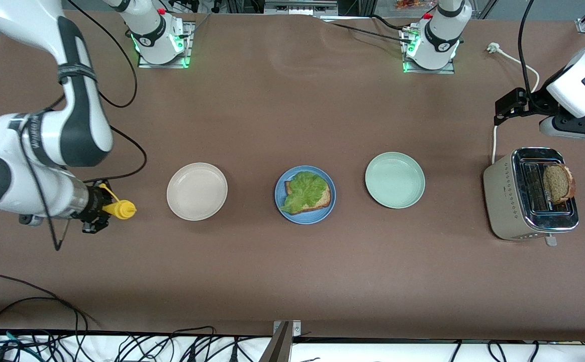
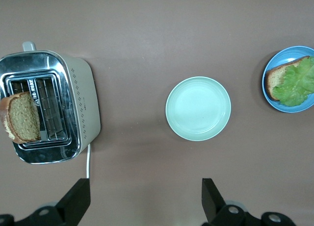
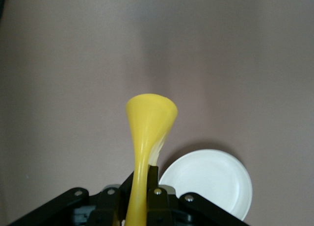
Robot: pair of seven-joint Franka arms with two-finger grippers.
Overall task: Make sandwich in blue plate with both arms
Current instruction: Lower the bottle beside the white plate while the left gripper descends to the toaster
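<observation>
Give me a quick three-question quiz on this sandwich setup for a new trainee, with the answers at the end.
1. True or false: the blue plate holds bread topped with lettuce.
2. Where is the second bread slice? A) cream plate B) toaster C) green plate
3. Fill in: the right gripper is shut on a ____ object, and the left gripper is open.

Key: 1 true. 2 B, it sticks out of the toaster. 3 yellow; the yellow object is beside the cream plate; the green plate is bare.
</observation>
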